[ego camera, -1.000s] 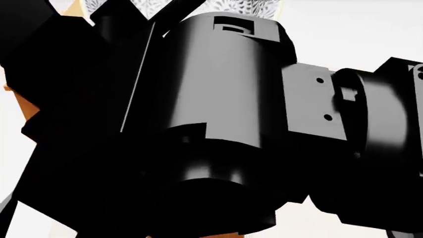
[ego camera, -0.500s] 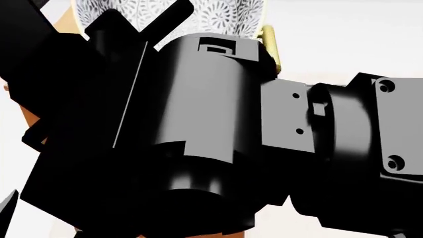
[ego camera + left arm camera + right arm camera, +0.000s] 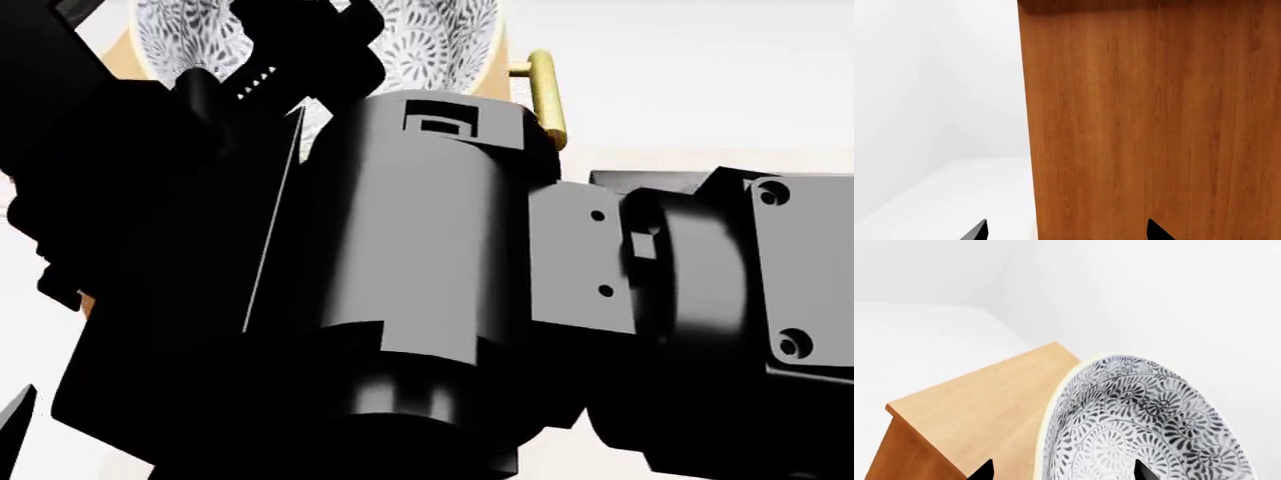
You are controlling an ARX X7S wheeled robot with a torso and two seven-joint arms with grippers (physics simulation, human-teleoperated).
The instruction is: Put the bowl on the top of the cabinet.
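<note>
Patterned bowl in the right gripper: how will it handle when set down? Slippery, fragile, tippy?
The bowl looks like rigid glazed ceramic, so probably slick against the fingers and liable to chip if dropped. It is tilted steeply above the cabinet top; released like this, it would likely rock or roll on its round wall before settling.

The bowl (image 3: 1147, 425) is white with a dense black floral pattern and a pale yellowish rim. The cabinet (image 3: 1154, 125) is orange-brown wood grain, its top (image 3: 981, 400) lighter; 1 handle (image 3: 543, 92) looks brass.
</note>
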